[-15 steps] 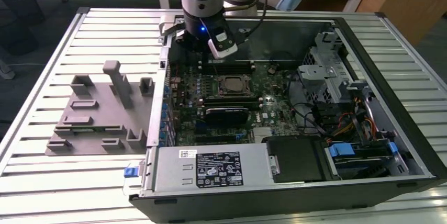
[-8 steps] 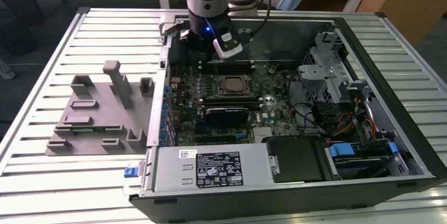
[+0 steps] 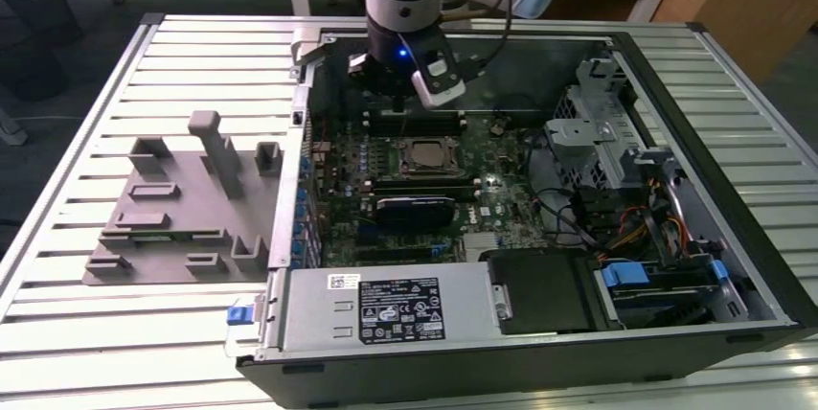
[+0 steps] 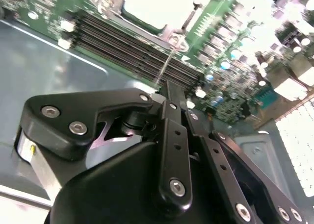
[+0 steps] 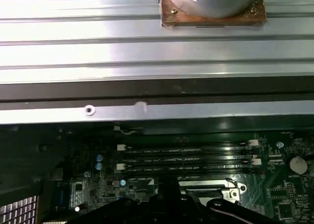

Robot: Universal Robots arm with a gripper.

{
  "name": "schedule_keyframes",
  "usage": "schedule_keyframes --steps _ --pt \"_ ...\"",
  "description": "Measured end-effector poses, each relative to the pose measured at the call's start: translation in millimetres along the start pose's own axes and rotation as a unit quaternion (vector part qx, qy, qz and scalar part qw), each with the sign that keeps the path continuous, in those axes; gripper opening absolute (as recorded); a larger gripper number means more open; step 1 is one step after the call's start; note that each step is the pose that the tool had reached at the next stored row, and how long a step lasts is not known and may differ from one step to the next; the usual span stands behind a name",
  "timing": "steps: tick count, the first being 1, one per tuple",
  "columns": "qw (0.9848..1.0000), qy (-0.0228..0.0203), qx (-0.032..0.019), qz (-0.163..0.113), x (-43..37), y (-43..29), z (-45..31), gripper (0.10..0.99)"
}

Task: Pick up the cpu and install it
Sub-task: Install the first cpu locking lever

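Note:
In the exterior view, a silvery-grey square that looks like the cpu [image 3: 422, 155] lies flat inside the metal-framed socket on the green motherboard [image 3: 505, 194] of the open computer case. My gripper [image 3: 400, 96] hangs inside the case just behind that socket, over the memory slots [image 3: 412, 124], and is not touching the square. In the second wrist view, the gripper's black linkage [image 4: 169, 94] points toward the memory slots [image 4: 132, 52], with a bright patch in the socket frame [image 4: 152, 8] beyond. Nothing sits between the gripper's tips.
A grey slotted holder block [image 3: 179, 209] stands on the ribbed metal table [image 3: 77, 333] at the exterior view's left of the case. The case holds a power supply [image 3: 383, 309], a drive cage [image 3: 595, 132] and cables [image 3: 633, 228]. Its back wall [image 5: 157, 111] is close to the gripper.

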State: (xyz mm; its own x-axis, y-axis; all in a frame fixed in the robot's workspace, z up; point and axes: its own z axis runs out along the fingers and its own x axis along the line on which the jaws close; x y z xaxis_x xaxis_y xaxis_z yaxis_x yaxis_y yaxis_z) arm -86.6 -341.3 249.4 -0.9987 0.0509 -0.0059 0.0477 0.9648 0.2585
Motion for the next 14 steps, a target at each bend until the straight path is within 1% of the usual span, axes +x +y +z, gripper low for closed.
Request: schedule_keyframes --steps 6,14 --pt "1.0000 0.0014 0.0001 0.000 -15.9 0.8 0.3 0.106" --pt "1.0000 0.0038 0.0002 0.001 -39.9 1.9 0.8 0.106"
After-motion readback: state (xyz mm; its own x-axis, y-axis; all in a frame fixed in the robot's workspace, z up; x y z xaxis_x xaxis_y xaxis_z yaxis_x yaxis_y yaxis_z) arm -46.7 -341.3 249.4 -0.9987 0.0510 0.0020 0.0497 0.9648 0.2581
